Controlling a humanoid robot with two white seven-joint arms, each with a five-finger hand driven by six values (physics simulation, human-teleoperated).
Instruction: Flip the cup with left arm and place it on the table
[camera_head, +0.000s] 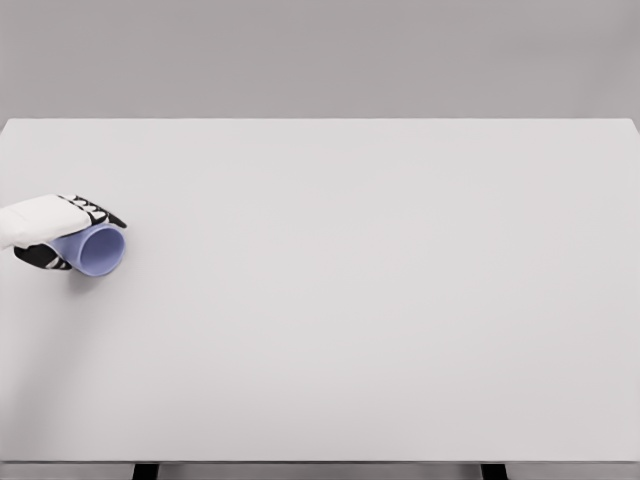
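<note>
lilac cup (100, 250): sideways, mouth rightward (mid-flip, likely), gripped by left hand (55, 228), fingers wrapped round it, at far-left of white table (380, 300).

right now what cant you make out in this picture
- Left hand, head view: the arm is cut off by the picture's left edge.
- Cup, head view: it lies tilted with its opening showing; its base is hidden by the hand.
- Whether the cup touches the table: cannot tell.
- Right arm: not in view.
</note>
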